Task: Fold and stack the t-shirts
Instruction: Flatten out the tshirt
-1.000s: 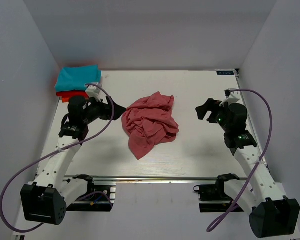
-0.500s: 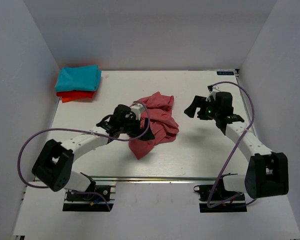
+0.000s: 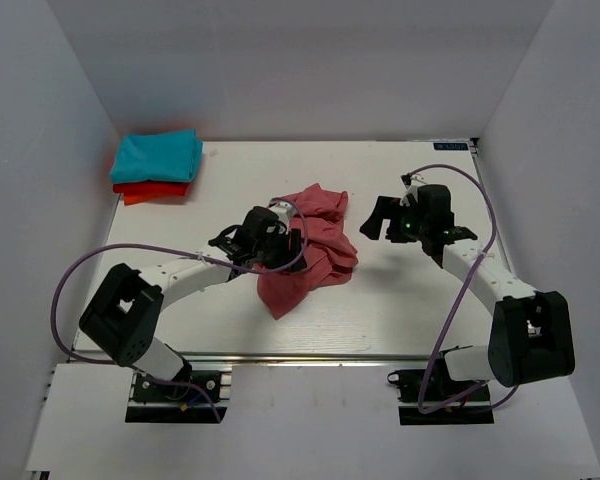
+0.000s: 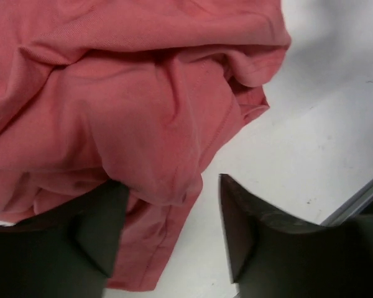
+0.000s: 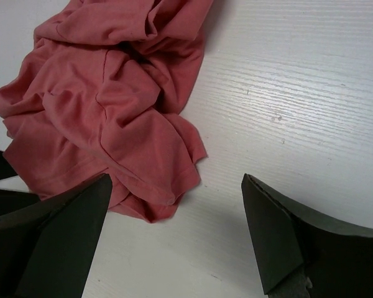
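- From above, the pink shirt (image 3: 310, 245) lay crumpled in the middle of the table (image 3: 410, 300). It was well apart from the turquoise shirt (image 3: 158, 155), which sat folded on the orange-red shirt (image 3: 145, 192) in the far left corner.
- The left gripper (image 3: 288, 248) was down on the pink shirt's left side. The right gripper (image 3: 373, 217) hovered just right of it, not touching.
- In the left wrist view, the fingers (image 4: 96, 230) were spread, with a hanging fold of pink cloth between them. Bare table showed between the fold and one finger, so nothing was pinched yet.
- The step looked like taking hold so as to spread the pink shirt flat. A good grip would catch a single hem or sleeve edge. A bunched fold would probably lift several layers together.
- In the right wrist view, that gripper's jaws stood wide apart over bare table, and the shirt's edge lay just beyond them.
- It would do best to take an opposite edge. Both grippers should then draw apart low and slowly.
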Controlling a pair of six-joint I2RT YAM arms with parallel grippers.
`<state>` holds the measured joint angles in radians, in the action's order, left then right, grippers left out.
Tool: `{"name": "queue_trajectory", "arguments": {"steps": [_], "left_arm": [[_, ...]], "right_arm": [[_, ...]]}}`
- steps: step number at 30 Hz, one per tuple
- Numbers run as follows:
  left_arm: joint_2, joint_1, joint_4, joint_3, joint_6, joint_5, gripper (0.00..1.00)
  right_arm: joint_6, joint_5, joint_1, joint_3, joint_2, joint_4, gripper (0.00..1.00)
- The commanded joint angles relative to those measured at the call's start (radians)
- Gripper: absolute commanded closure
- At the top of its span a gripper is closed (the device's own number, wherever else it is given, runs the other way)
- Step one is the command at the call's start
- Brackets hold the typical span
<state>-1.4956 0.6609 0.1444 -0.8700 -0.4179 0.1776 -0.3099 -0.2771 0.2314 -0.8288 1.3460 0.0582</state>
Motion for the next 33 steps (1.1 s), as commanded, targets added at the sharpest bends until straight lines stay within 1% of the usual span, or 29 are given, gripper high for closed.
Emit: {"name": "queue_trajectory", "arguments": {"steps": [1,3,4,5,6,7,9,11,13,18,22,25,26,28,29,30,31,32,33], "left_arm": [[-0.018,0.015,-0.029,-0.056,-0.013,-0.018,0.34],[-0.034,0.016,-0.029,-0.069,-0.013,-0.018,0.58],[-0.034,0.016,-0.029,-0.069,-0.022,-0.018,0.67],[-0.034,0.016,-0.049,-0.069,-0.022,-0.018,0.88],[-0.022,0.016,-0.061,-0.058,-0.034,-0.018,0.98],[-0.008,0.016,-0.078,-0.047,-0.035,-0.007,1.00],[0.026,0.016,-0.130,-0.009,-0.044,0.008,1.00],[0.080,0.016,-0.140,0.005,-0.044,0.019,1.00],[0.110,0.016,-0.140,0.014,-0.044,0.019,1.00],[0.193,0.016,-0.065,0.014,-0.044,0.010,1.00],[0.225,0.016,-0.020,0.014,-0.032,0.010,1.00],[0.248,0.016,0.006,0.023,-0.032,-0.009,1.00],[0.273,0.016,0.015,0.023,-0.032,-0.009,1.00],[0.291,0.016,0.030,0.023,-0.022,-0.023,1.00],[0.291,0.016,0.046,0.023,-0.022,-0.033,1.00],[0.317,0.016,0.046,0.023,-0.022,-0.049,1.00],[0.327,0.016,0.072,0.023,-0.022,-0.058,1.00],[0.327,0.016,0.081,0.023,-0.022,-0.067,1.00],[0.342,0.016,0.090,0.023,-0.012,-0.085,1.00]], "right_arm": [[0.002,0.023,0.009,-0.035,0.002,-0.008,0.10],[-0.001,0.023,0.013,-0.029,0.007,-0.020,0.10],[0.000,0.023,0.014,-0.026,0.015,-0.023,0.10],[0.002,0.029,0.017,-0.027,0.022,-0.023,0.10],[0.005,0.027,0.025,-0.033,0.027,-0.023,0.10],[0.012,0.026,0.031,-0.039,0.048,-0.026,0.10],[0.032,0.013,0.040,-0.071,0.077,-0.018,0.10],[0.037,0.007,0.065,-0.096,0.134,-0.008,0.10],[0.037,0.000,0.089,-0.159,0.177,0.005,0.10],[0.032,-0.043,0.137,-0.225,0.260,-0.026,0.10],[0.034,-0.062,0.181,-0.277,0.335,-0.023,0.11],[0.023,-0.053,0.206,-0.306,0.387,-0.018,0.17],[0.020,-0.059,0.215,-0.311,0.396,-0.008,0.17],[0.008,-0.054,0.224,-0.323,0.433,-0.004,0.21],[0.006,-0.051,0.229,-0.329,0.438,-0.008,0.27],[0.000,-0.053,0.233,-0.329,0.446,-0.011,0.51],[-0.012,-0.051,0.236,-0.328,0.446,-0.021,0.74],[-0.024,-0.050,0.236,-0.325,0.443,-0.029,0.92],[-0.027,-0.042,0.236,-0.323,0.429,-0.035,1.00]]}}
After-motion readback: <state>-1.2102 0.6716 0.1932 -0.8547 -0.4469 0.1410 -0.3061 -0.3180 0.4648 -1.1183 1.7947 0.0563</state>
